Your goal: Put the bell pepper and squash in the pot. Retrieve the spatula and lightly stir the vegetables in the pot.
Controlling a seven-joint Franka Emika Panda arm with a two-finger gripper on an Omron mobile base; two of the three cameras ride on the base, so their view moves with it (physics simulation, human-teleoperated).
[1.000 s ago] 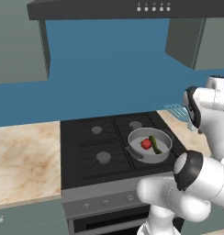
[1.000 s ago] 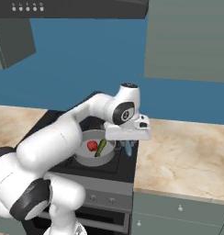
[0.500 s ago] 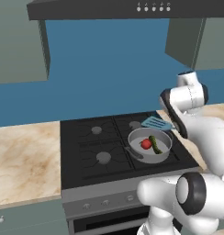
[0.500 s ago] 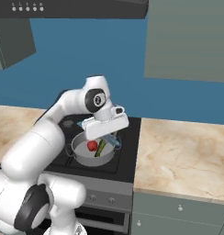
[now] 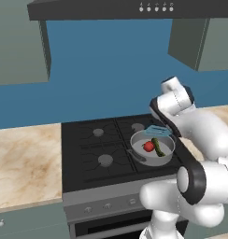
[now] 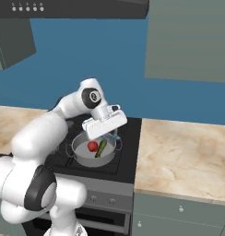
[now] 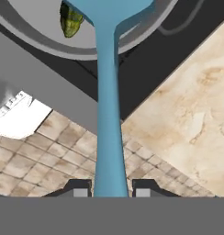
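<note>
Black stove beside the marble bench carries the wide grey metal pot point(image 5: 153, 148), red bell pepper point(image 5: 148, 146) and dark green squash point(image 5: 158, 146) inside; my claw point(image 7: 112, 192) pinches the thin, light, stiff teal spatula point(image 7: 108, 114) by its handle end, head over the pot

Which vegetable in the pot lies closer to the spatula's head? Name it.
The squash, the slim dark green one. In the hand view its end sits right beside the spatula head, over the pot; the round red bell pepper lies farther away.
</note>
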